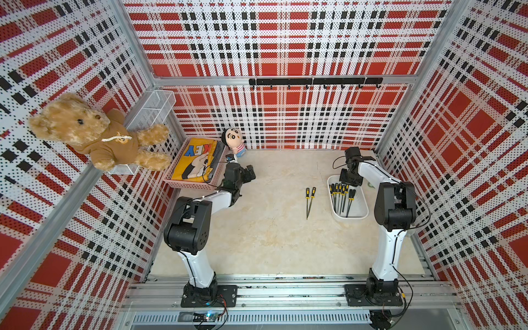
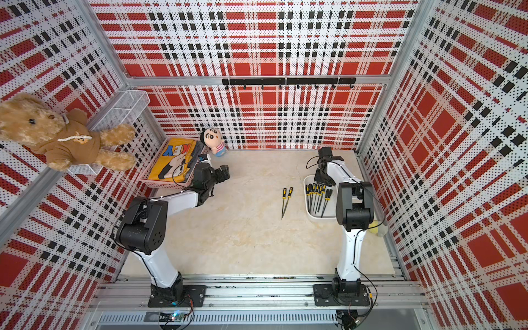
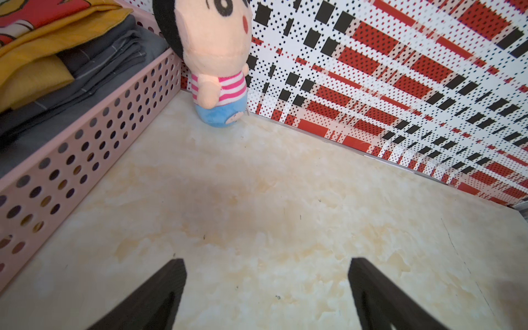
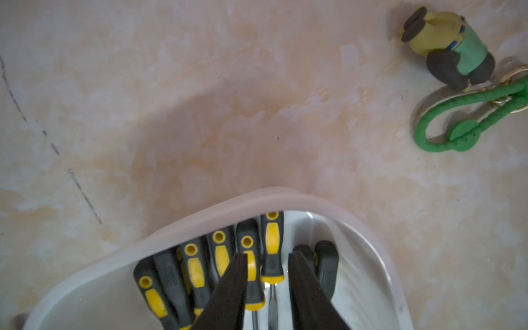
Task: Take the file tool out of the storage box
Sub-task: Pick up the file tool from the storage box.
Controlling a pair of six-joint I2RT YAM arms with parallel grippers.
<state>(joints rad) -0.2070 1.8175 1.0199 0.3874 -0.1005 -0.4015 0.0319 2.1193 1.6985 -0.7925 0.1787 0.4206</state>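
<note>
The white storage box [image 1: 360, 212] [image 2: 310, 217] [image 4: 274, 193] stands at the right of the table. Several black-and-yellow file tools [image 1: 341, 197] [image 2: 317, 197] lie side by side in it. My right gripper [image 1: 351, 180] [image 2: 324, 178] [image 4: 267, 255] reaches down into the box's far end, part open around one file's handle [image 4: 273, 243]. A neighbouring handle lies half under one finger. Two more files [image 1: 310, 201] [image 2: 286, 201] lie on the bare table beside the box. My left gripper [image 1: 251, 173] [image 2: 224, 171] [image 3: 267, 267] hangs open and empty by the pink basket.
A pink perforated basket [image 1: 194, 183] [image 3: 85, 154] of folded cloths sits at the back left, with a small doll [image 1: 233, 141] [image 3: 217, 57] beside it. A teddy bear [image 1: 91, 131] sits on wire baskets on the left wall. A toy keychain [image 4: 448, 45] with a green cord lies past the box.
</note>
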